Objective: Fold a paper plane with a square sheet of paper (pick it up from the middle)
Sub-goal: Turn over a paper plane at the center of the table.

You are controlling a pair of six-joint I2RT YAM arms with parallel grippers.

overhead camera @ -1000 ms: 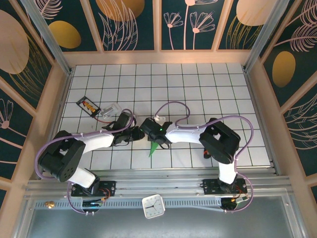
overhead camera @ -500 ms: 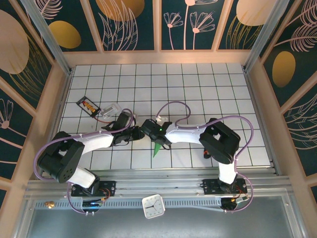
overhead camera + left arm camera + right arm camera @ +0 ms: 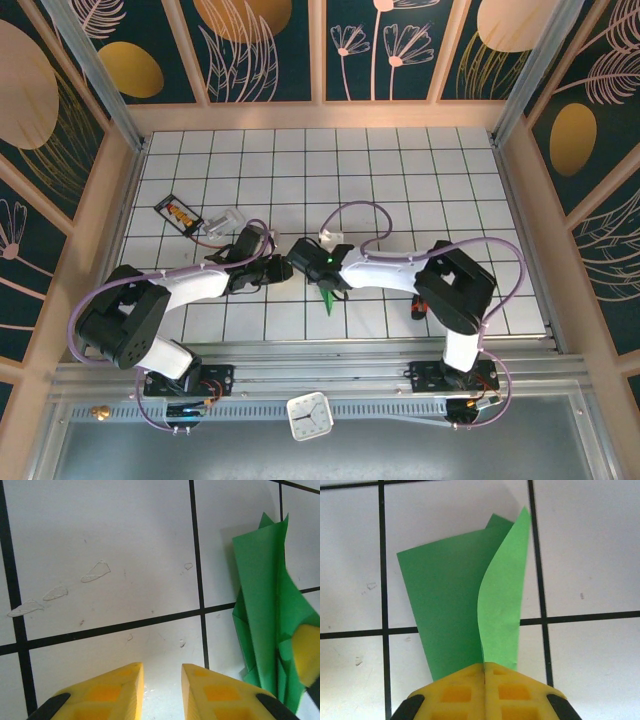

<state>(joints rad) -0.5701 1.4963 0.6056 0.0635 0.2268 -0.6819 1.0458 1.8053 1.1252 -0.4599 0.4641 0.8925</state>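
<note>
The square sheet of paper (image 3: pixel 326 299) is bright green and folded into a narrow creased shape, with its point toward the near edge of the table. My right gripper (image 3: pixel 320 284) is shut on its upper end. In the right wrist view the pads (image 3: pixel 484 666) meet on the centre fold, and the two green flaps (image 3: pixel 455 600) fan out beyond them over the grid tiles. My left gripper (image 3: pixel 283 268) hovers just left of the paper. Its yellow fingers (image 3: pixel 162 667) stand slightly open over bare tile, with the paper (image 3: pixel 265 610) off to their right.
A small dark packet (image 3: pixel 178 213) and a clear plastic piece (image 3: pixel 226 220) lie at the left of the gridded table (image 3: pixel 400 170). A white clock (image 3: pixel 309 415) sits on the rail in front of the arm bases. Wooden walls enclose the table.
My right gripper has shut on the green paper and shifted slightly right, carrying the paper with it. The left gripper has stayed put.
</note>
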